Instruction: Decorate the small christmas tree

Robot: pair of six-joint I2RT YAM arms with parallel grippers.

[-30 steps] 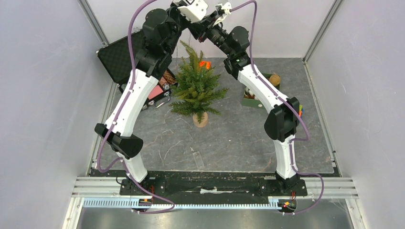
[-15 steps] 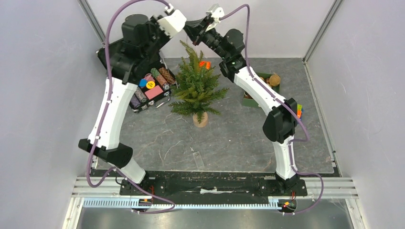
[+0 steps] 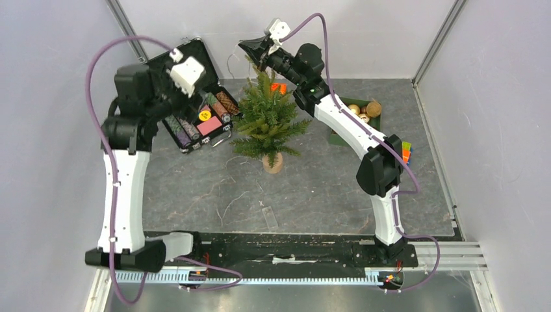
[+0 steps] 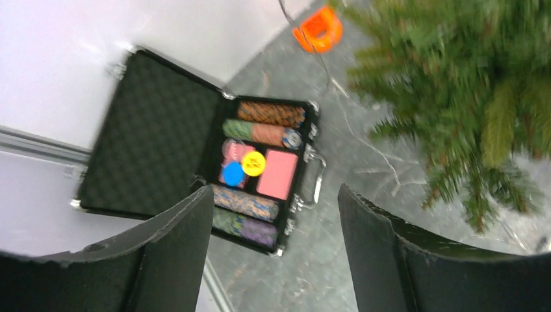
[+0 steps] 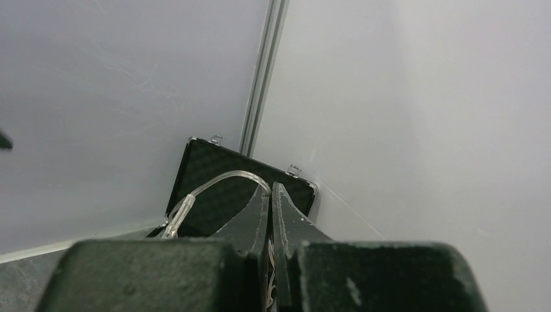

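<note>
Top external view: small green bushy christmas tree mid-frame on grey bench. Pinching thin clear wire in right tool above treetop; left tool wide, empty, upper left. Likely draping step; next, lowering wire onto branches.

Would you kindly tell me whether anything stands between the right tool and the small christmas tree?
Nothing visible does: the right tool, shut on a clear wire, hangs close by the small christmas tree, near its top.
</note>
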